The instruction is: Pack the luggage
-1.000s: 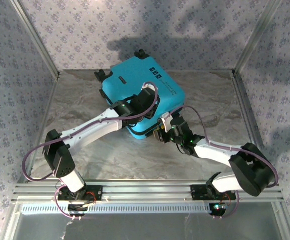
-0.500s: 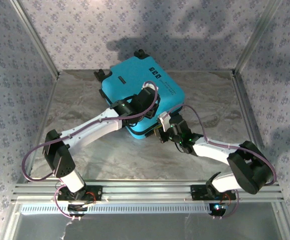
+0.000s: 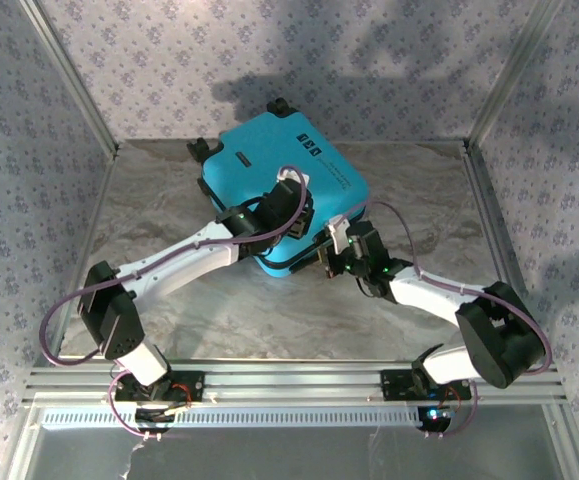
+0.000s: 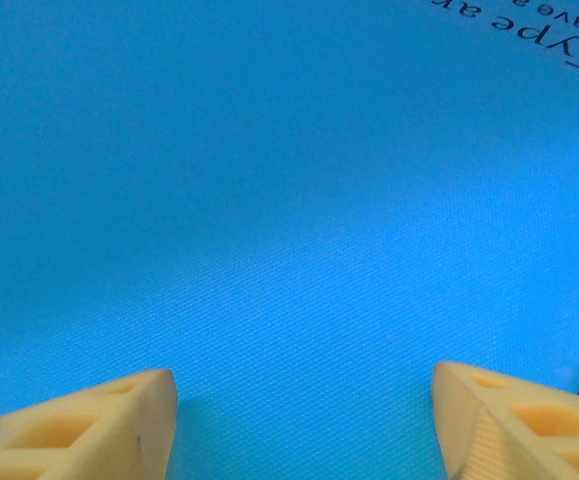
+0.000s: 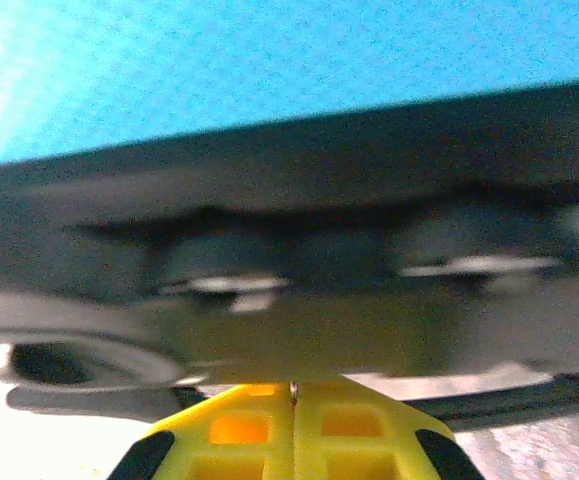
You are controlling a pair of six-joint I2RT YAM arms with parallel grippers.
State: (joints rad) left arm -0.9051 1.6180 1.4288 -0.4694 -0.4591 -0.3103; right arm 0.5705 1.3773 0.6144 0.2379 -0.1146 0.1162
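Observation:
The turquoise luggage [image 3: 259, 165] lies closed and flat at the back middle of the table. My left gripper [image 3: 287, 205] is on its lid, open; in the left wrist view the textured blue shell [image 4: 269, 200] spans the gap between the fingers of the gripper [image 4: 304, 410]. My right gripper [image 3: 329, 262] is at the near right edge of the luggage. In the right wrist view that gripper [image 5: 294, 392] is shut, with a thin metal zipper pull [image 5: 294, 386] pinched at its tips. Just above them runs the black zipper band [image 5: 299, 200], below the blue shell [image 5: 269, 60].
The marbled table [image 3: 169, 310] is boxed in by patterned walls and metal posts [image 3: 69, 75]. The aluminium rail [image 3: 289, 385] with both arm bases runs along the near edge. Black wheels [image 3: 201, 148] stick out at the luggage's far left corner.
The right gripper has closed and drawn in against the luggage's near edge. The left arm has shifted slightly on the lid, its gripper still open.

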